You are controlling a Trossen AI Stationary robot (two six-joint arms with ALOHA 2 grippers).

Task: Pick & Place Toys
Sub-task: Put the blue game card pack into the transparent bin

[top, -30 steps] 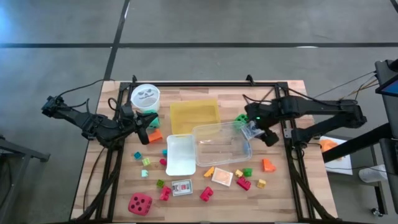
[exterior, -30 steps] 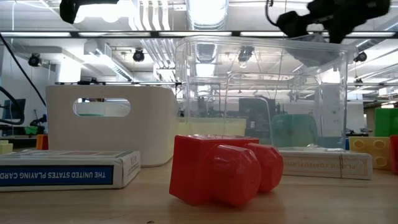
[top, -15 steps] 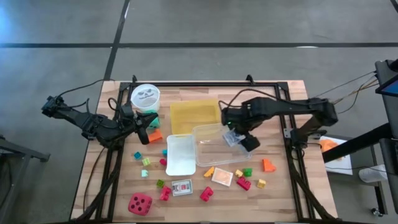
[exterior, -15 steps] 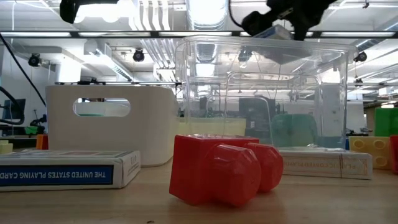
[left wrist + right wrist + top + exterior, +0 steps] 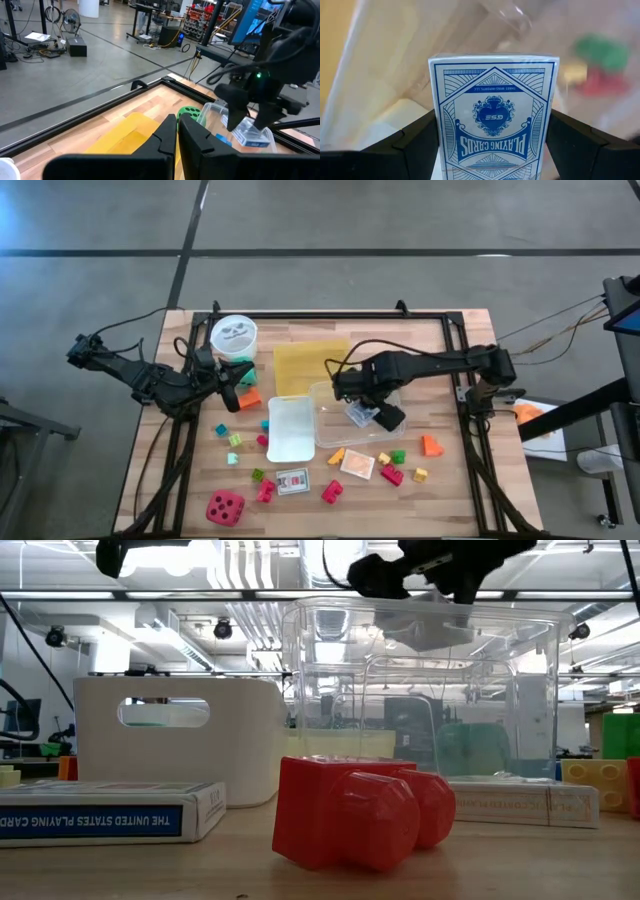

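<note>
A wooden table (image 5: 450, 490) framed in black rails is standing on a grey concrete floor, with workshop benches and ceiling lights showing beyond it. The right hand (image 5: 362, 414) is hanging over the clear plastic box (image 5: 345, 438) near the table's centre, its fingers clamping a blue card pack (image 5: 492, 117) by the two long sides, directly above the box's open top. The left hand (image 5: 232, 383) is waiting at 9 o'clock beside the white round cup (image 5: 233, 334), fingers pressed together and holding nothing. By the look of it the task is in an early phase: the box appears to contain nothing yet, and the pack is not released. Still lying loose are the red die (image 5: 225, 507) at 7 o'clock, a second card pack (image 5: 293, 481) at 6 o'clock, a red block (image 5: 350, 812) beside it, an orange block (image 5: 431, 445) at 4 o'clock and several smaller blocks scattered between them.
</note>
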